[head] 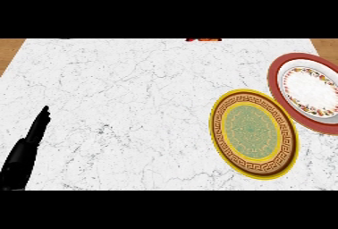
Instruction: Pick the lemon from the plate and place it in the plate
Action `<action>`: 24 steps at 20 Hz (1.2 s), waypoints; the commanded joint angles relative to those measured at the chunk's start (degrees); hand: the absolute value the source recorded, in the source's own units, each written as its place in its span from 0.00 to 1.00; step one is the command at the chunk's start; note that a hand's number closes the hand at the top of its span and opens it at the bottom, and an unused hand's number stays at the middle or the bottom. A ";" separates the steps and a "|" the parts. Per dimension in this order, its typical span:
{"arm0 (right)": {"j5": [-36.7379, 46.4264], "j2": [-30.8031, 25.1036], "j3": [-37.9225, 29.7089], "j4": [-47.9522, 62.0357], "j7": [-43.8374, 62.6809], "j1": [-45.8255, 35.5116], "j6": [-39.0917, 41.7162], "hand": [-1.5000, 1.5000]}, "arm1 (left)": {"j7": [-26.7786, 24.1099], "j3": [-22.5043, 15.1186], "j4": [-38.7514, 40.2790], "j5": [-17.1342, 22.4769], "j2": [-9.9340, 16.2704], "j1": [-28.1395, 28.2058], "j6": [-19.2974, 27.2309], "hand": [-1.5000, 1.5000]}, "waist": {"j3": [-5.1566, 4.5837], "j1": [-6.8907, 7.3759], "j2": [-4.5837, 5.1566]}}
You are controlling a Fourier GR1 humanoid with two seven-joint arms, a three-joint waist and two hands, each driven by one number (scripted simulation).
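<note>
Left hand [23, 154] rests released lower left; red-rimmed plate [290, 67] is cut off right.

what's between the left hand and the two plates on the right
Nothing visible. Bare marble counter lies between the left hand, resting at the lower left edge, and the gold and green plate. The red-rimmed plate sits just beyond it, overlapping its edge. No lemon shows on either plate.
</note>
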 commanded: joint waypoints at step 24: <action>7.81 14.83 13.06 4.06 5.51 -22.19 10.44 1.00 | 0.68 0.28 3.24 -2.89 -2.55 -4.35 -0.41 0.50 | -0.56 0.65 -0.45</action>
